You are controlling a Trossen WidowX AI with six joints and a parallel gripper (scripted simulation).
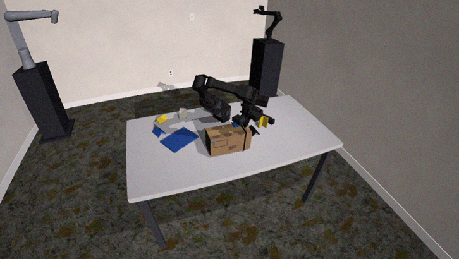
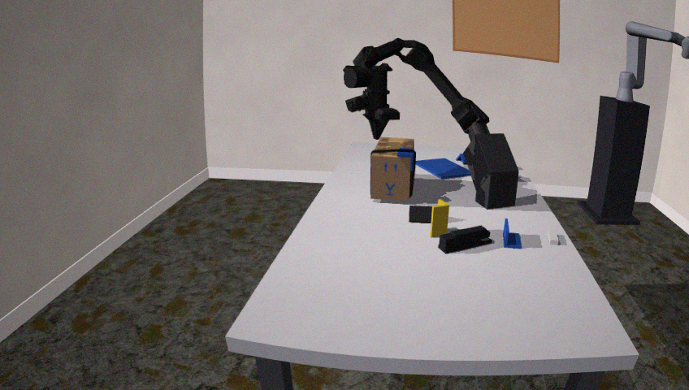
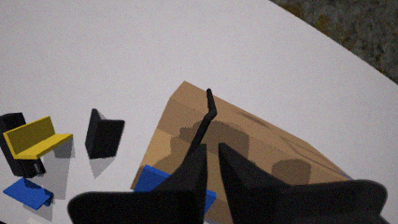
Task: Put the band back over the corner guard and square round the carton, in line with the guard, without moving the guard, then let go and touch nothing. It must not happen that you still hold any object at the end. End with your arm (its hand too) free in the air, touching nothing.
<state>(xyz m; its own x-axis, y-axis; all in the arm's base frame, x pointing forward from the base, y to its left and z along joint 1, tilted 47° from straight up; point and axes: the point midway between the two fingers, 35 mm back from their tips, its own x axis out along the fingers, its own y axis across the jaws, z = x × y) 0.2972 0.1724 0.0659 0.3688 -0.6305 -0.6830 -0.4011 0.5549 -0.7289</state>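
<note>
The brown carton stands on the white table; it also shows in the exterior view and takes up part of the wrist view. A thin black band runs across the carton top with a kink near the far edge, and goes round the carton's end. The blue corner guard sits on a top edge of the carton. My gripper hangs just above the carton top. Its fingers stand a little apart with a clear gap. The band passes by the left fingertip, not between the fingers.
Near the carton are a black block, a yellow angle piece and a loose blue angle piece. A long black block lies further off. A blue flat sheet lies beyond the carton, near the arm base.
</note>
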